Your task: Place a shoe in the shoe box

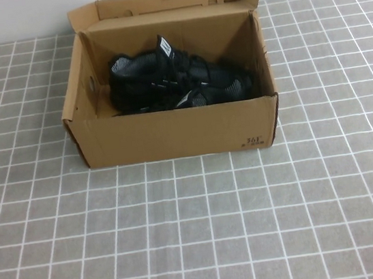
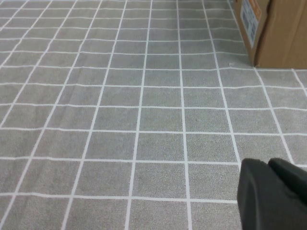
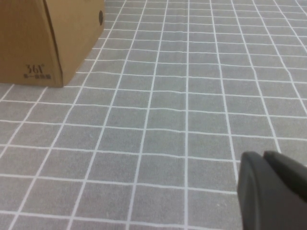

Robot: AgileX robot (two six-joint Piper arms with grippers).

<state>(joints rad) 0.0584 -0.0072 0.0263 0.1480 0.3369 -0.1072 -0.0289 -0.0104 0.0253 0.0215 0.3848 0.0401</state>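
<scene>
Shoe box (image 1: 172,133) front wall hides lower part of shoe (image 1: 179,80).

A: Box (image 1: 172,133)?
B: Brown corrugated cardboard, rectangular, long side toward the robot. Lid flap open, standing up at the far side. Small black print at the near right corner.
A: Shoe (image 1: 179,82)?
B: Black knit sneakers lie inside the box, lengthwise, toes to the right. White tongue label stands up mid-box; grey insole shows at the left. Where one shoe ends and the other starts, cannot tell.
</scene>
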